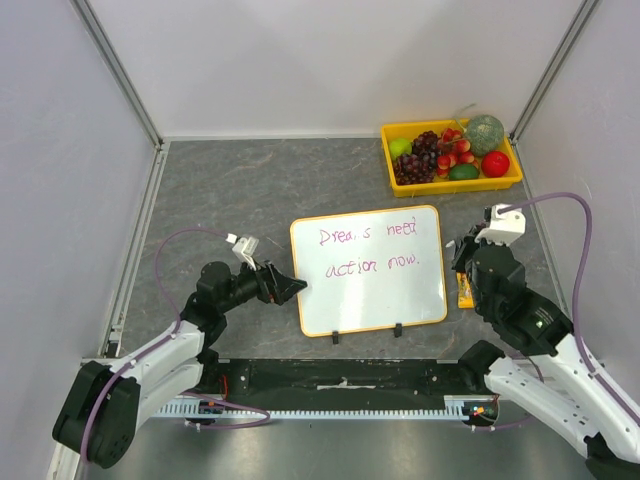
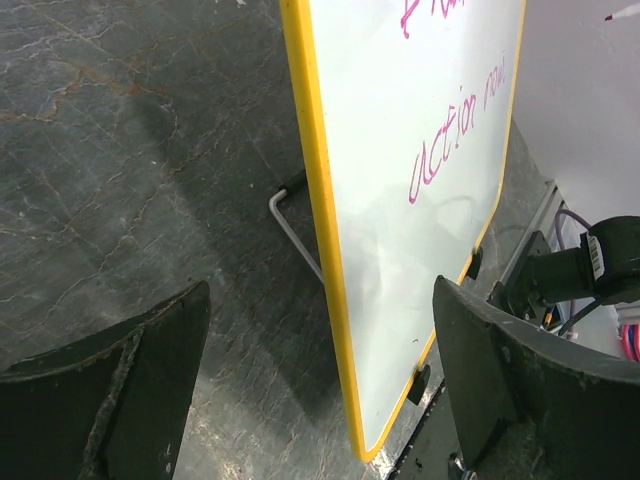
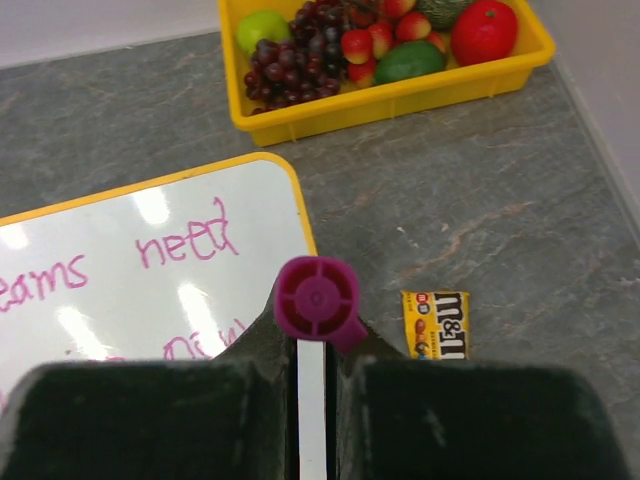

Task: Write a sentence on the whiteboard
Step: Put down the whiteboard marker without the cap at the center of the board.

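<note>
One risk stood out: the left gripper (image 1: 297,287) gaped open at the whiteboard's (image 1: 372,298) left edge, so the right gripper (image 3: 312,375), clamping the marker (image 3: 316,297), could shove the unheld board.

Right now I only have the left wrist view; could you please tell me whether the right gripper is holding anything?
Observer: Yes, the right gripper is shut on a marker with a magenta end.
Operator: Thank you. What does the full sentence say?
Observer: The whiteboard reads roughly "Dreams need action now." in pink, over two lines.
Operator: Is anything lying beside it on the right?
Observer: A yellow M&M's packet lies flat on the table, apart from the whiteboard's right edge.
</note>
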Controlling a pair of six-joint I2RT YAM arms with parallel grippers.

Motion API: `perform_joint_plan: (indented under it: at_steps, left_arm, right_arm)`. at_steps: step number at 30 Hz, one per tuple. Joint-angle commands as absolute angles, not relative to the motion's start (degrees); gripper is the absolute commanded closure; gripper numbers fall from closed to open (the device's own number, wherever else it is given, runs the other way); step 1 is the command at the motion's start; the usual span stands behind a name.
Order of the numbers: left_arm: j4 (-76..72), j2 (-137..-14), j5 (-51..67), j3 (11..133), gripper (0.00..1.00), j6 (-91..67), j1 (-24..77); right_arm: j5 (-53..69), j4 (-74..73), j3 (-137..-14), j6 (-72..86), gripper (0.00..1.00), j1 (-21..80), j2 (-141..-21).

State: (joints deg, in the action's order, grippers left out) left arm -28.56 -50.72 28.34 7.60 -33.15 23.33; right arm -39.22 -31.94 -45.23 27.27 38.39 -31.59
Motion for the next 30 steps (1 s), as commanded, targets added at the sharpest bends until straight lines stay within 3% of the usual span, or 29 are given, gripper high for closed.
perform_joint_plan:
  at_steps: [1, 6, 11, 20, 27, 30]
  left_arm:
    - [-28.83, -50.62, 26.63, 7.12, 0.05, -31.29, 23.12]
    - [-28.57, -50.45, 26.63, 7.12, 0.04, -31.29, 23.20]
    - [-28.13, -50.36, 26.46, 7.21, 0.03, -31.20, 23.20]
    - [-27.51, -50.80, 25.49, 7.65, 0.03, -31.02, 23.20]
    - [-27.51, -51.06, 25.23, 7.65, 0.03, -30.94, 23.12]
    - [-27.51, -51.15, 25.22, 7.65, 0.03, -30.94, 23.12]
  right_arm:
    - [-48.59, -32.26, -48.07, 25.31, 1.00, 38.23, -35.94]
    - [-45.81, -32.17, -49.30, 23.82, 1.00, 34.56, -42.79]
    - [-28.86, -30.24, -48.52, 21.36, 1.00, 21.64, -48.59]
    - [-11.09, -29.97, -46.58, 20.92, 1.00, 11.08, -62.91]
    - [-12.91, -31.90, -47.55, 21.53, 1.00, 10.72, -70.04]
    - [-14.67, -32.26, -47.99, 21.97, 0.91, 10.81, -70.14]
